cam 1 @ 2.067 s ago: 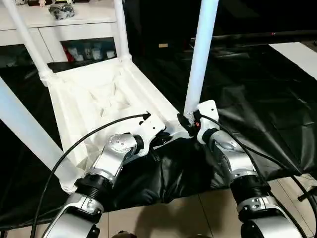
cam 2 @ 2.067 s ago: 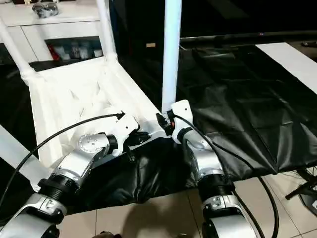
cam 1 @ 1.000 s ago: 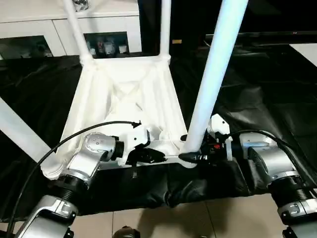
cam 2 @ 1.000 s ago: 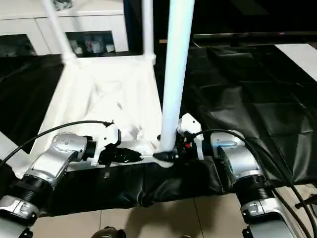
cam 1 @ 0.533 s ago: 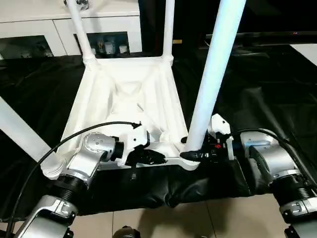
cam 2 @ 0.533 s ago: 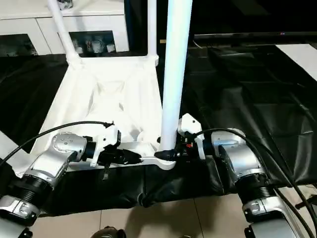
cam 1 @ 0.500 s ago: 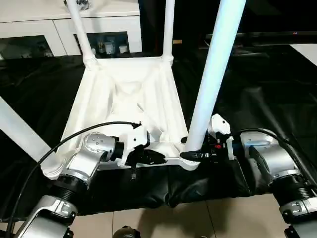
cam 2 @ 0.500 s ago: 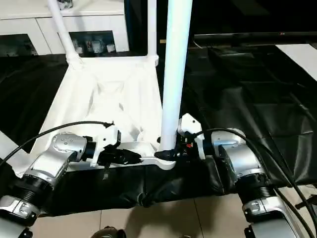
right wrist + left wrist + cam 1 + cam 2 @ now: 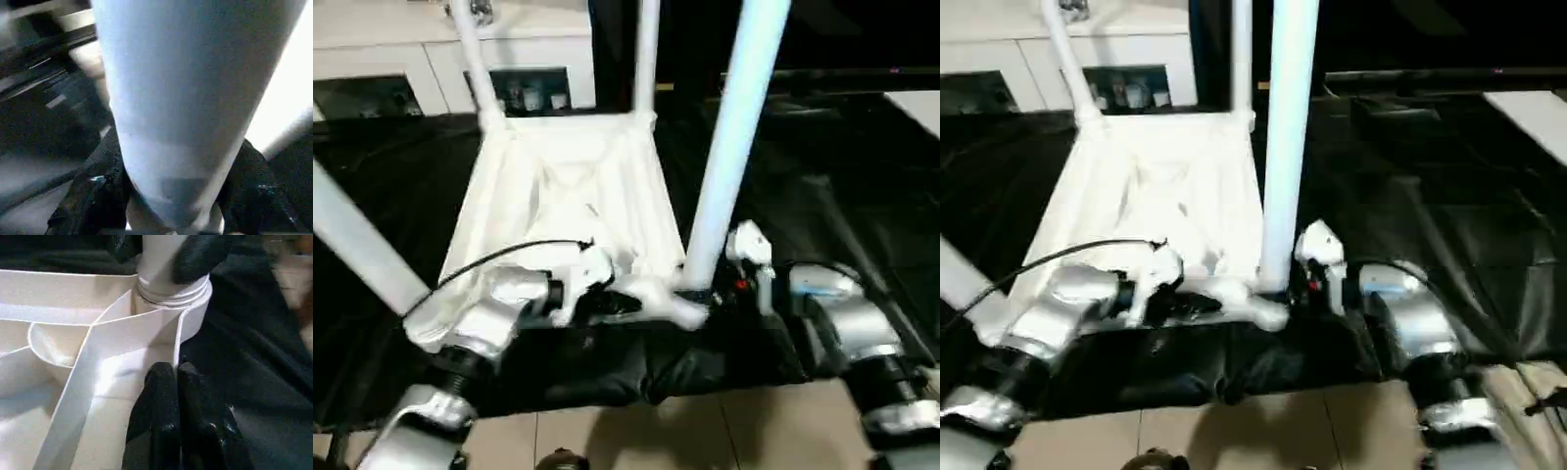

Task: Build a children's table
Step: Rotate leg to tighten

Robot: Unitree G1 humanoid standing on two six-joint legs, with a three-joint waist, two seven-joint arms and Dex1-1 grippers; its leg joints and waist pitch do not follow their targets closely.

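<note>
Table leg [image 9: 729,147] still in right hand [image 9: 697,294]

Since two seconds ago I've swung the tabletop [image 9: 570,201] round from skewed to nearly square in front of me. My right pincer [image 9: 697,294] has shifted from behind the near leg [image 9: 729,137] to clasping its base from the side, and its fingers [image 9: 95,196] have stayed just as far apart.

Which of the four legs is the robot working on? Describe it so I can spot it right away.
Find the upturned white tabletop on the black sheet. At its near corner by the right arm stands the leg. Unlike the other legs, it has the right hand closed round its base.
</note>
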